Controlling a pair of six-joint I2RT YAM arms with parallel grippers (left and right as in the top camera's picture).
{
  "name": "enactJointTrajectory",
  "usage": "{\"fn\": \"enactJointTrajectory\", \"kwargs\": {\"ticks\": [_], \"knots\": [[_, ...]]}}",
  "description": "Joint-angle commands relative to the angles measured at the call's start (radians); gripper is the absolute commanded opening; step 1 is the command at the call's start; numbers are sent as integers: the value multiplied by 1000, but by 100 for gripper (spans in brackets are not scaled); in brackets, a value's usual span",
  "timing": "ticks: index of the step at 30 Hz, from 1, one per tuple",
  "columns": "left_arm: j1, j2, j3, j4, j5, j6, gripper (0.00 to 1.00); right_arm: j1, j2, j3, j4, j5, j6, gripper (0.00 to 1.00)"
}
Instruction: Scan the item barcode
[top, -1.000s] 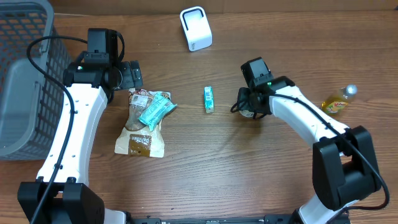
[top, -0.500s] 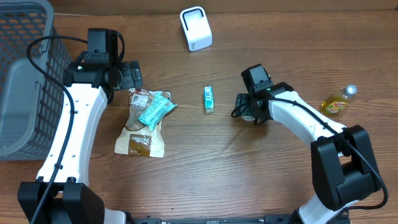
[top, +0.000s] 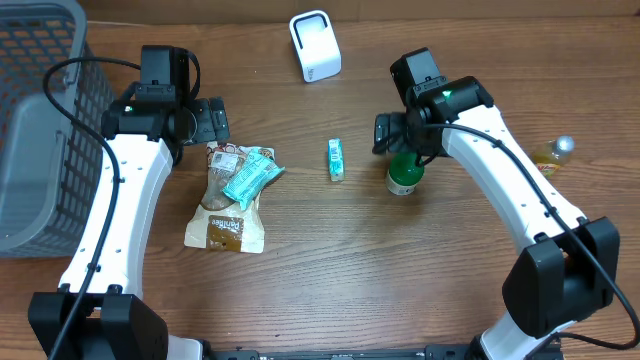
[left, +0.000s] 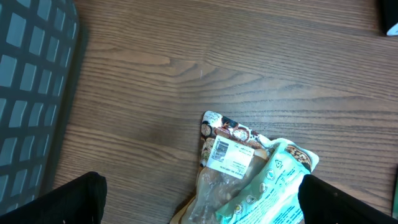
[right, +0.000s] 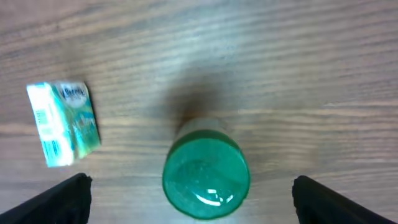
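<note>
Count: one white scanner (top: 315, 45), one grey basket (top: 40, 120). Two snack pouches (overlapping) under the left pincer (left: 205, 199): brown pouch (top: 225, 215), teal packet (top: 248, 175). One small teal box (top: 336, 159) beside the right pincer (right: 193, 199), one green-capped bottle (right: 206, 171) beneath it, one yellow bottle (top: 556, 150) well off to its right.

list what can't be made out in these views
- Green-capped bottle label: right wrist view shows only the cap, blurred.
- Yellow bottle: overhead, partly behind the right arm.
- Snack bag: left wrist, cut off by bottom edge, partly under teal packet.
- Small box print: right wrist, too blurred.
</note>
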Motion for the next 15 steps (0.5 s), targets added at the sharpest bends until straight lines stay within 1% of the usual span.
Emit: {"fn": "enactJointTrajectory", "kwargs": {"ticks": [1,6,12,13,15], "knots": [[5,-8,7,2,-14,12,100,-3,42,9,-17,-19,-74,100],[5,-8,7,2,-14,12,100,-16,131,8,-15,-23,-74,100],[5,-8,7,2,-14,12,99,-16,142,8,32,-19,-74,100],[5,-8,7,2,-14,12,100,-17,142,8,27,-19,-71,99],[5,-8,7,2,-14,12,100,-17,142,-2,10,-20,-65,92]]}}
